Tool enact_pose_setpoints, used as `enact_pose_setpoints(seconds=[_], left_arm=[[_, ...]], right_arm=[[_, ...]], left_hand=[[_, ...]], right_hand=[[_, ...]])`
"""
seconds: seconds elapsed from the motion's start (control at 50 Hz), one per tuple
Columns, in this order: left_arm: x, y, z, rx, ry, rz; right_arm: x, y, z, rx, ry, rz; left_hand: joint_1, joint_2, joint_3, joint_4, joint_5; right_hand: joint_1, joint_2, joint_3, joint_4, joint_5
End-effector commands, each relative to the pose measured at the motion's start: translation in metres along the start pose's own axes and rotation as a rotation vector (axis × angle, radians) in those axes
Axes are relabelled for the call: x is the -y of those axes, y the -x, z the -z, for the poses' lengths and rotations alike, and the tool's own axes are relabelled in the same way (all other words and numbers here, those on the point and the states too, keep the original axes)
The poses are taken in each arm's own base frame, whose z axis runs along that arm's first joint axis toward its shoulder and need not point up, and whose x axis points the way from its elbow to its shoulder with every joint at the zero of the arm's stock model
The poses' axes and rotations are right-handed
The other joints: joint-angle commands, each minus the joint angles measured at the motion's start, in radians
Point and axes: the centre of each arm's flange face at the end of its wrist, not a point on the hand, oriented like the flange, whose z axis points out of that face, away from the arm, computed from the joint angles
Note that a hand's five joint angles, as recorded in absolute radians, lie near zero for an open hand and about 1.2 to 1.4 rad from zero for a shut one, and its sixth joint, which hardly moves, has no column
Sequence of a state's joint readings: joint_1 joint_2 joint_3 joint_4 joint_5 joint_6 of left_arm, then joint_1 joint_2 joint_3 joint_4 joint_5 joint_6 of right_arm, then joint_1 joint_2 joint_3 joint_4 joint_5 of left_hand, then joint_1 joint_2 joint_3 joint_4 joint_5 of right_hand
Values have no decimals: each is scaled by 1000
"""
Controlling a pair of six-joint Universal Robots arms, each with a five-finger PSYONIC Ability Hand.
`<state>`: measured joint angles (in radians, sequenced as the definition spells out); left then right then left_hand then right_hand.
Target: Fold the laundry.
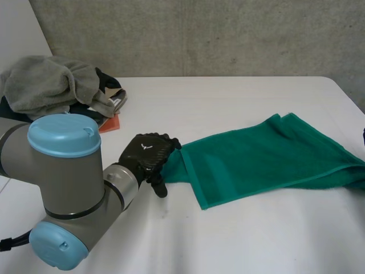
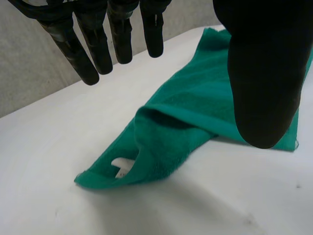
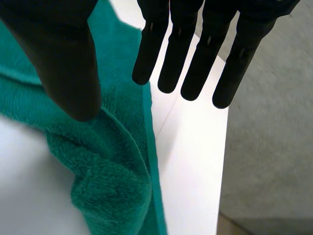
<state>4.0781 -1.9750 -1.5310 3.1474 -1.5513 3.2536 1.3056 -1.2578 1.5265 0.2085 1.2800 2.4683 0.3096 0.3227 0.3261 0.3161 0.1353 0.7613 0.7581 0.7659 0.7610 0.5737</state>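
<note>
Two hands are hanging over one towel (image 1: 268, 157), and neither is gripping it. My left hand (image 1: 149, 155) is hovering at the towel's left end, fingers (image 2: 98, 49) straight and held apart from the thumb, with the rumpled corner lying just below them. My right hand (image 3: 63, 58) is poised over the opposite end in the same unclenched way, beside the table (image 1: 228, 240) edge. The towel is lying on the table (doubled lengthwise, I judge, from the layered edge). Its long axis is running from my left hand out to my right, slanting away from me toward the right. Each hand is nearer its own end, so I am judging the coming move an end-to-end fold. A grey pile (image 1: 51, 83) is sitting at the far left.
</note>
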Motion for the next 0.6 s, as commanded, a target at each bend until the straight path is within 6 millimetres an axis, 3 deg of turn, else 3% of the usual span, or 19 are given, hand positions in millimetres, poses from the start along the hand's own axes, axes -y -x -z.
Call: enact_pose_setpoints(seconds=[0.02,0.12,0.24,0.36,0.5,0.58,0.6], left_arm=[[9,-5,4,-19,-31,-6],[14,-10,6,-31,-46,-11],[17,-17,7,-50,-59,-18],[17,-22,6,-62,-62,-22],[15,-23,3,-62,-57,-23],[15,-23,2,-61,-57,-23],[15,-23,2,-59,-58,-23]], right_arm=[[-4,-33,7,-116,106,-350],[-27,-48,5,-156,235,-577],[-52,-47,-2,-127,315,-613],[-63,-46,-12,-139,284,-608],[-63,-33,-23,-113,229,-571],[-62,-23,-25,-85,227,-556],[-59,-20,-24,-71,224,-552]], left_hand=[[7,-7,-10,0,6],[7,-7,-10,0,6],[4,-9,-13,-3,3],[1,-12,-16,-6,1],[-2,-15,-19,-9,-2],[-5,-18,-22,-12,-5],[-5,-18,-22,-12,-5]], right_hand=[[-305,-301,-309,-304,-291],[-387,-384,-392,-387,-374],[-346,-343,-351,-346,-333],[-287,-284,-292,-287,-274],[-38,-35,-43,-38,-25],[246,249,242,246,259],[517,520,513,518,530]])
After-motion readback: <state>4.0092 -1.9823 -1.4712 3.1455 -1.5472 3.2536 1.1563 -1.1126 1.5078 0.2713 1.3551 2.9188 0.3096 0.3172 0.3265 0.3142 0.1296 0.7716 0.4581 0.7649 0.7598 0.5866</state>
